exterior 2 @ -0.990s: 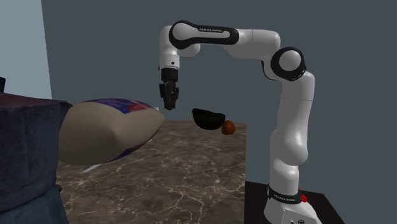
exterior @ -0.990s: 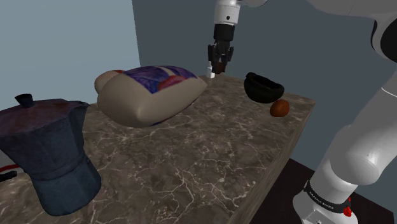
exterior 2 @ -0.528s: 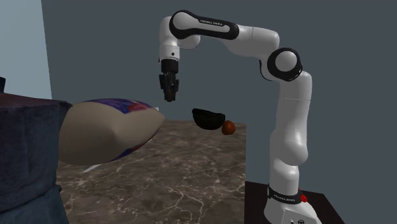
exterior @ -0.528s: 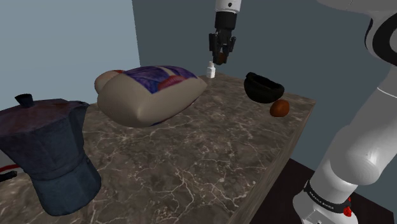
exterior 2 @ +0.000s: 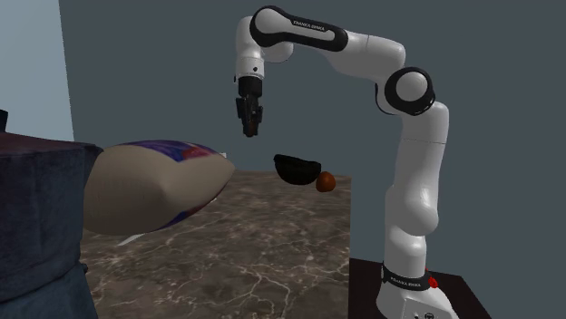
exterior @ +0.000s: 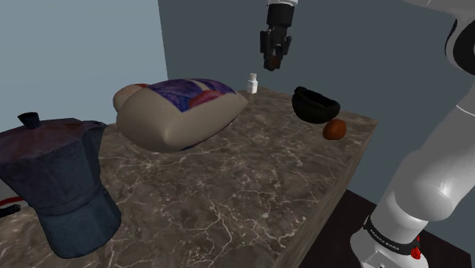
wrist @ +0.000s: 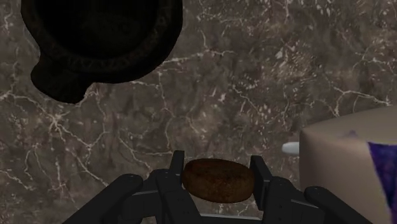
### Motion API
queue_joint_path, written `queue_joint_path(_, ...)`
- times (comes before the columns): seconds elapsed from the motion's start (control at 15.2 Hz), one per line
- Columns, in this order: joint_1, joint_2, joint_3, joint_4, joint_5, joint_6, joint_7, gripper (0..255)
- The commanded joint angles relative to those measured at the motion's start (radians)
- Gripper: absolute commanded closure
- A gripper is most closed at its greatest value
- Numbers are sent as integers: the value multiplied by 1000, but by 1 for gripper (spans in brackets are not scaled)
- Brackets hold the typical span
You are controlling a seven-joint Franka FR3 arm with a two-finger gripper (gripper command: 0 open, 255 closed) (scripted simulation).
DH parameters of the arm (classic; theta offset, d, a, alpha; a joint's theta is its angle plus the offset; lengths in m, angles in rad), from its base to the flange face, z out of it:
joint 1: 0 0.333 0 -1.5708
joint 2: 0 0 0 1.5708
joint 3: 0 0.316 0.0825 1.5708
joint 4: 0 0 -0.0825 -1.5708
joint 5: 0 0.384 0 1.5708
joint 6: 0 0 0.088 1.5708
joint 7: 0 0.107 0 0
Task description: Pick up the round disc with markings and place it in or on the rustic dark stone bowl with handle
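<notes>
My pincer (wrist: 217,168) is pinched on opposite edges of the brown disc (wrist: 218,181), aloft above the marble table (wrist: 254,76) near the dark bowl (wrist: 157,46); it seems light, stiff and thin, so this edge hold suits

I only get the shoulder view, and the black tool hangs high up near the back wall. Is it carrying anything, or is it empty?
Observer: It is carrying something. The wrist view shows a brown round disc clasped between the two fingers of the tool.
Operator: Is it over the bowl yet?
Observer: No. From the wrist, the dark bowl sits on the marble table off to one side of the disc, not under it.
Operator: Is it touching anything below?
Observer: No. The second exterior view shows open air between the tool and the printed bag.
</notes>
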Motion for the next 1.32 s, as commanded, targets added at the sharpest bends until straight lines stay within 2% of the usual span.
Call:
queue_joint_path(0.0, -12, -68, -18, -70, 2, -1, -31, 255)
queue_joint_path(0.66, -69, -368, -141, -345, -46, -43, -211, 255)
queue_joint_path(1.25, -72, -425, -139, -519, -50, 75, -218, 255)
